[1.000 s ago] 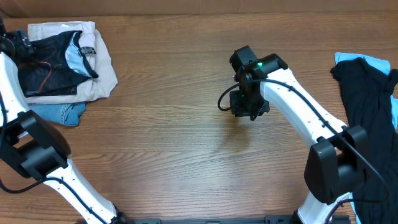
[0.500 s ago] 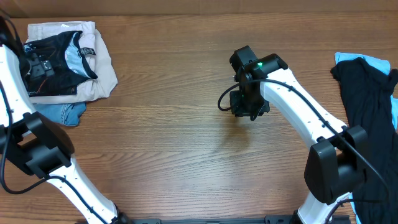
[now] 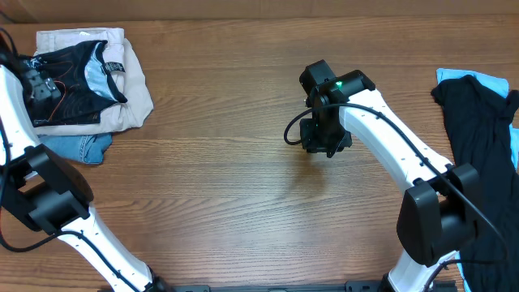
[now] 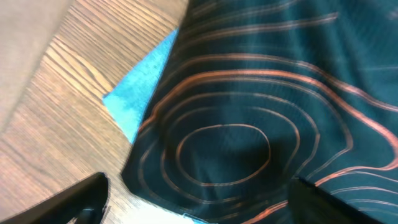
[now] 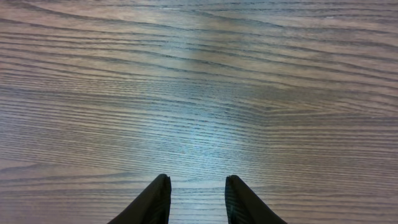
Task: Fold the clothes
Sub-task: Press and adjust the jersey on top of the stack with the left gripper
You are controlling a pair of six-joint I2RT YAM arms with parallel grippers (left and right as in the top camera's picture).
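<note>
A: Mid-table, the right gripper [image 5: 198, 186] is seen hung over the table [image 3: 243, 203], fingers parted.
B: yep. Far left, the left gripper [image 4: 208, 202] is spread wide over the black shirt [image 3: 71, 101], which is laid on beige trousers [image 3: 138, 101].

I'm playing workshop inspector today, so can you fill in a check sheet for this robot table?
Surface: brown wooden table, grain showing, no stains seen.
Job's things: black sports shirt with thin orange contour lines, lying on the beige trousers at the far left.
Clutter: blue denim jeans poking out under the trousers; black garment draped over a light blue cloth at the right edge.
Grippers: left gripper open over the shirt, contact cannot be told; right gripper open over bare wood, nothing between its fingers.
Cables: black cable loop beside the right wrist.
Surroundings: nothing seen.
</note>
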